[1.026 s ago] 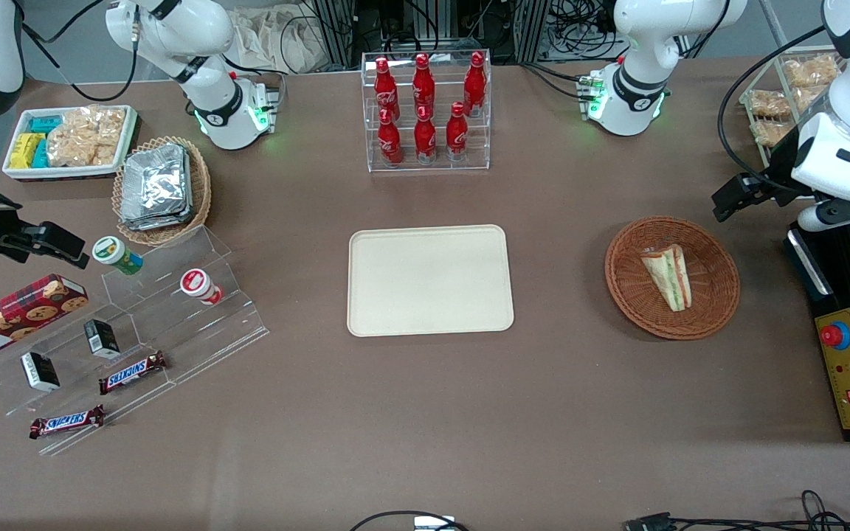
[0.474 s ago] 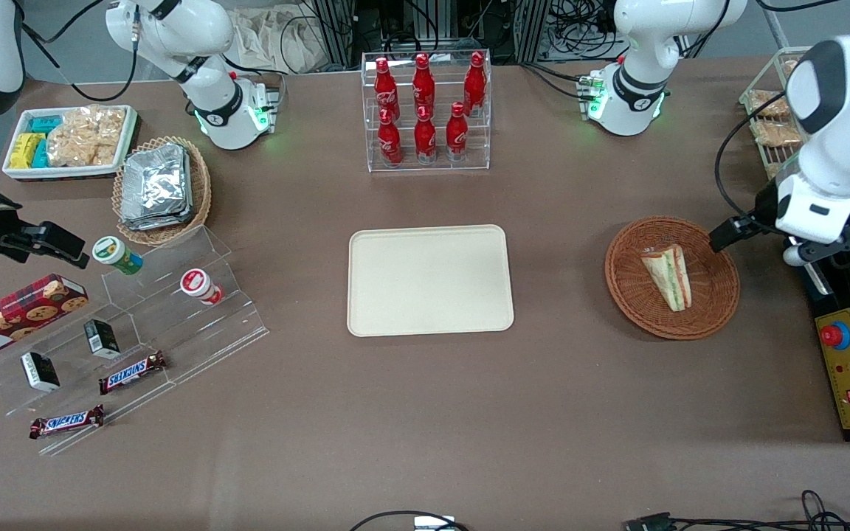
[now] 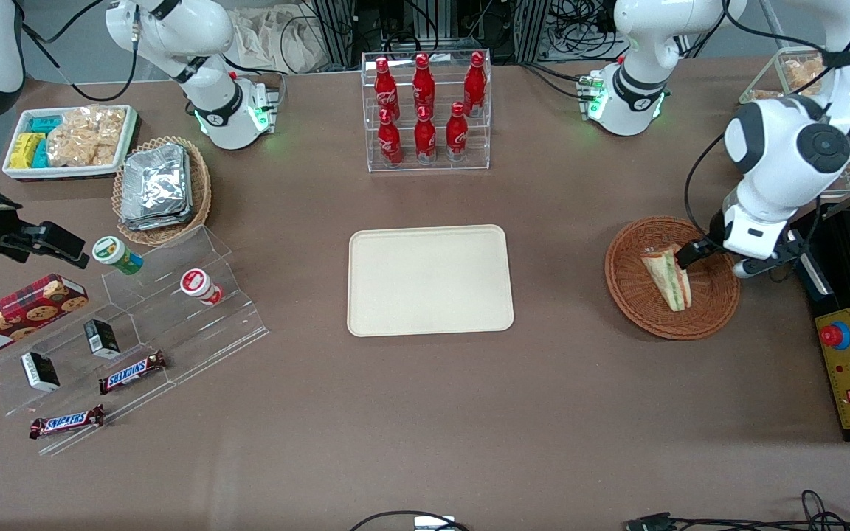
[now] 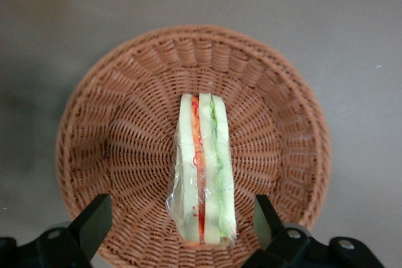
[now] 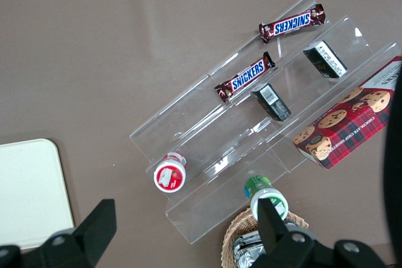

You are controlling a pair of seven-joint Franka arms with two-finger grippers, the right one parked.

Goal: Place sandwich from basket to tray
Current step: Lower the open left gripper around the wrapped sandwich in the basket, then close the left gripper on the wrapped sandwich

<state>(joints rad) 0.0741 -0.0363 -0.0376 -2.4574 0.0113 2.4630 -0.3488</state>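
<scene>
The hand (image 4: 182,230) hangs over the basket (image 4: 119,123) with its two fingers (image 4: 94,221) spread wide and nothing between them; the sandwich (image 4: 202,167) lies in the gap below, one finger to either side of it. That straddling looks deliberate: closing from here would press on the flat bread faces, not the filling edge. The sandwich rests in the basket on one of its edges, its cut edge of red and green filling turned up, and it seems wrapped in clear film. The basket sits on the desk (image 3: 425,413) toward the working arm's end, well apart from the tray (image 3: 429,280), which lies flat mid-desk, so the carry will be a long sideways one.

Readable writing is elsewhere: two bars (image 5: 244,83) marked SNICKERS on the clear stepped stand (image 5: 251,130). The red bottles (image 3: 422,110) carry white script too small to read.
</scene>
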